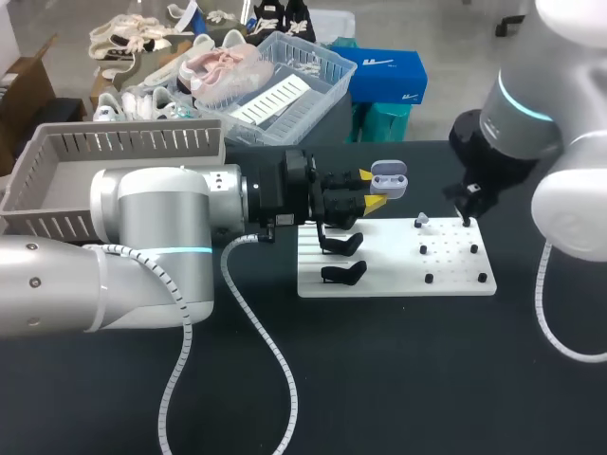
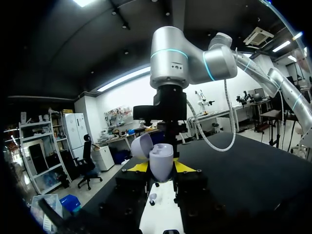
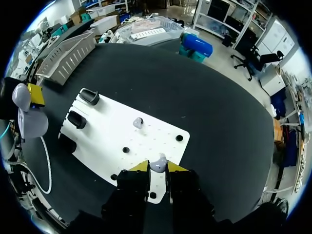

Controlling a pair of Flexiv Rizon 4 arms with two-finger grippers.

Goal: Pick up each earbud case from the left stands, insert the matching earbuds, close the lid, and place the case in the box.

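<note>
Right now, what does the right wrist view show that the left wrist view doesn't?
Only the right wrist view: the right end effector shut on an earbud, the black stands, and the grey box. Only the left wrist view: the right arm seen from outside. Both: the left end effector gripping the open case, the white board, and a loose earbud on it.
</note>
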